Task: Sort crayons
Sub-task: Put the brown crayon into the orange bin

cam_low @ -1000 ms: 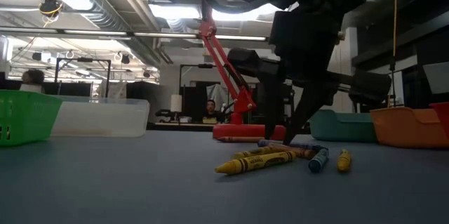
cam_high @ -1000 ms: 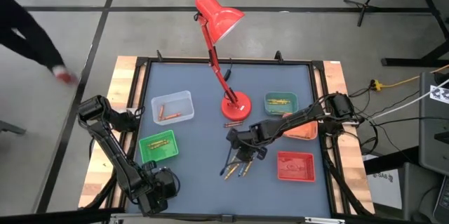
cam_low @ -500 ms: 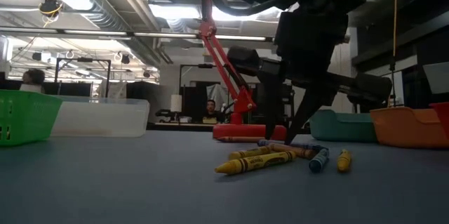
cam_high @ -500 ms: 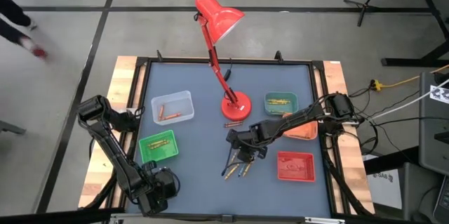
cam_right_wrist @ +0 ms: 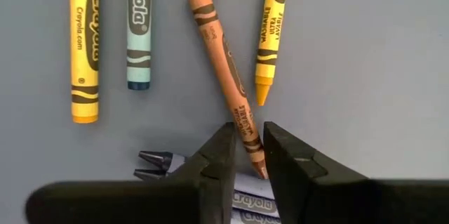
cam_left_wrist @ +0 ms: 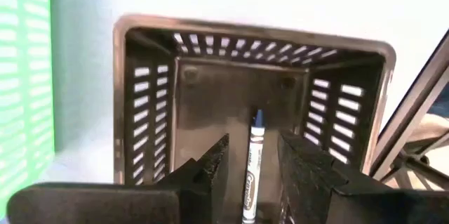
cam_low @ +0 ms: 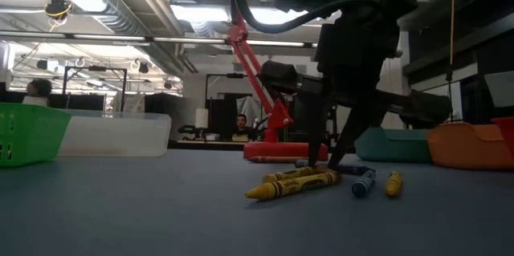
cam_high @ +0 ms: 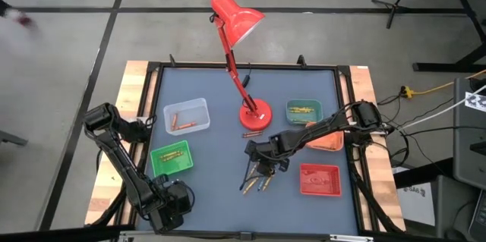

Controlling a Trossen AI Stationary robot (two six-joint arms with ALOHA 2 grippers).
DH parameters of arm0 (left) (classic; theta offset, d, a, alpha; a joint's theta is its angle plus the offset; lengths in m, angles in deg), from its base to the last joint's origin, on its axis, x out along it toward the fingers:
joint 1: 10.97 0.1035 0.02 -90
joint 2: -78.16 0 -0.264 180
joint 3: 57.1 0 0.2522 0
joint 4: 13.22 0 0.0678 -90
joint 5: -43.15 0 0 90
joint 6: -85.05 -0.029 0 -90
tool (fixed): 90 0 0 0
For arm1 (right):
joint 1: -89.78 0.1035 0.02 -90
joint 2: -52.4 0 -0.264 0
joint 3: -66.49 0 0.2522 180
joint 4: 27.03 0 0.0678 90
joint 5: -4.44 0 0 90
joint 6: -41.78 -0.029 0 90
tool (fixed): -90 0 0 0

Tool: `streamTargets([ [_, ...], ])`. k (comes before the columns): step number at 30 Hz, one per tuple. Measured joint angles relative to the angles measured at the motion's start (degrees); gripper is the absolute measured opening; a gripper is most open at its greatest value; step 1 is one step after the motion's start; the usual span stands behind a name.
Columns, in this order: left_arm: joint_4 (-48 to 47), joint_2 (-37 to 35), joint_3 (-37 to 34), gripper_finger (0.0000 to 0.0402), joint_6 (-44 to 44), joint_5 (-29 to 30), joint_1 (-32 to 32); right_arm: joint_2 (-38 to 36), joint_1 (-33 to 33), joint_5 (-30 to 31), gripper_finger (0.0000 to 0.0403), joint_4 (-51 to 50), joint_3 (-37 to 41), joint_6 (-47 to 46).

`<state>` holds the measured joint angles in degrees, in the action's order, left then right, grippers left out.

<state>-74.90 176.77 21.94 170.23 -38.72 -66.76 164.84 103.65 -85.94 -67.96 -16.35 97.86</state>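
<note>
- The loose crayons (cam_high: 257, 178) lie in a small pile on the worktop (cam_high: 220, 196), near its front middle, between the green tray (cam_high: 171, 158) and the red tray (cam_high: 320, 179). Judged from this, they are the unsorted stock.
- The right hand (cam_right_wrist: 245, 155) is down on this pile. Its fingers are closing around the lower end of a brown crayon (cam_right_wrist: 224, 69); narrow gaps show on both sides, so the grip is not yet firm.
- The brown crayon lies slanted across the others, its end over two grey-tipped crayons (cam_right_wrist: 163, 164). The top-down approach probably lets the fingers take one stick without disturbing its neighbours.
- Sorted crayons already lie in the clear tray (cam_high: 186, 116), the green tray and the teal tray (cam_high: 304, 110). An orange tray (cam_high: 326, 141) sits partly under the right arm.
- The left hand (cam_left_wrist: 254, 157) waits at the front left corner above a dark slotted bin (cam_left_wrist: 247, 97), fingers apart, holding nothing. One blue-tipped crayon (cam_left_wrist: 251, 171) lies in the bin.
- A red lamp (cam_high: 237, 22) stands behind the pile.
- Legible writing: "Crayola" and "crayola.com" on the wrappers; one yellow (cam_right_wrist: 268, 31) reads "ULTRA".
</note>
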Motion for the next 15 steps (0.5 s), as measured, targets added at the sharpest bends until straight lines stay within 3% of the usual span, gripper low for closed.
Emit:
streamTargets([
  [7,0.39,0.0,0.0,0.0105,-0.01,2.72,0.0,0.09,0.04,0.21,0.0026,-0.1,0.07,-0.07],
  [15,3.11,0.0,0.0,0.0105,-0.02,11.31,1.5,0.16,0.02,0.32,0.0024,0.0,0.07,-0.13],
])
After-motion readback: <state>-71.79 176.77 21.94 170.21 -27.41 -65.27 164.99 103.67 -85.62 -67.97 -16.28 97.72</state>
